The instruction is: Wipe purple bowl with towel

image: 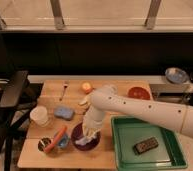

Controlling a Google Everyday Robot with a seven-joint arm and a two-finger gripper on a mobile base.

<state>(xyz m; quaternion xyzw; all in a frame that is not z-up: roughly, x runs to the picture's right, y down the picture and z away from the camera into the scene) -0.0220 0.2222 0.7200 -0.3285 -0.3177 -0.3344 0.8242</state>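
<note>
The purple bowl (80, 137) sits on the wooden table (35, 157) near the front, left of the green tray. My white arm reaches in from the right and bends down over it. My gripper (87, 134) is above the bowl, over a pale towel (84, 141) that lies in the bowl. The gripper covers much of the bowl's middle.
A green tray (121, 150) with a dark remote-like object (146, 145) stands at the front right. A blue sponge (64, 112), white cup (39, 115), orange carrot-like item (55, 139), fork (64, 90), orange fruit (86, 87), red bowl (138, 93) and a black chair (12, 90) surround the bowl.
</note>
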